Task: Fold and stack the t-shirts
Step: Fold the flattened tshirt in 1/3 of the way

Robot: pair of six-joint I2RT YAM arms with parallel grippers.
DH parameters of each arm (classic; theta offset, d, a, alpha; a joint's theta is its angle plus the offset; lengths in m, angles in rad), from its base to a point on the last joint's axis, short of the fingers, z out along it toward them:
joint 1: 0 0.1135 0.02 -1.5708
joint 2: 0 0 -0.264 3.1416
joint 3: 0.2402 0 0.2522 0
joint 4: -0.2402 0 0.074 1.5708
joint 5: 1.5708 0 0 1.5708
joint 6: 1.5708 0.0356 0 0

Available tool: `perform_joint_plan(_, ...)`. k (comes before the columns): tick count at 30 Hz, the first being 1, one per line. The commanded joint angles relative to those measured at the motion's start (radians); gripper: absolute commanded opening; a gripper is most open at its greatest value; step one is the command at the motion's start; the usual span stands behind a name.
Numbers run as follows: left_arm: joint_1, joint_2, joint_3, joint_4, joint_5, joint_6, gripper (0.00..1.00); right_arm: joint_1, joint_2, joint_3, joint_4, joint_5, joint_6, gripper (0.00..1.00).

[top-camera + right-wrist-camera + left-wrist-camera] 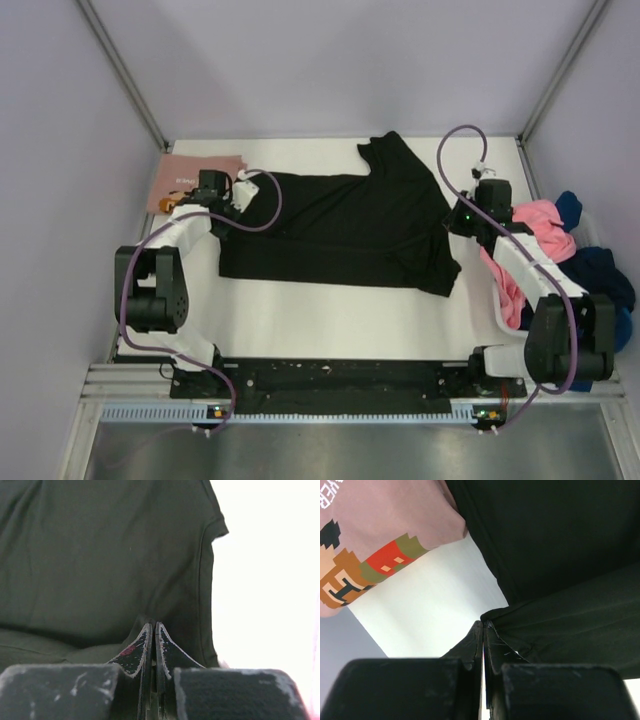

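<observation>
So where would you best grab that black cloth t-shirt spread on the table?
Probably its left and right edges, coming in from each side: the black cloth t-shirt lies flat, so only edges pinch. The left gripper and right gripper are shut there.

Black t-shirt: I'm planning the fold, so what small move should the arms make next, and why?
Probably lay both pinched edges down and let go. The left gripper and right gripper are shut on opposite edges of the black t-shirt, which lies spread on the table; lowering and letting go finishes the fold.
</observation>
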Motion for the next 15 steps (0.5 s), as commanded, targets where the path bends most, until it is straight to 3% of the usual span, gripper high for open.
perform_joint_plan(1, 0.001, -0.004, 0.038, 0.076, -0.034, -0.027, 0.0, -0.004, 0.034, 0.095, 0.068, 0.044, -0.07, 0.0)
perform_joint_plan(15, 0.001, 0.04, 0.051, 0.109, -0.05, -0.016, 0.0, -0.006, 0.183, 0.231, 0.057, -0.011, -0.164, 0.0)
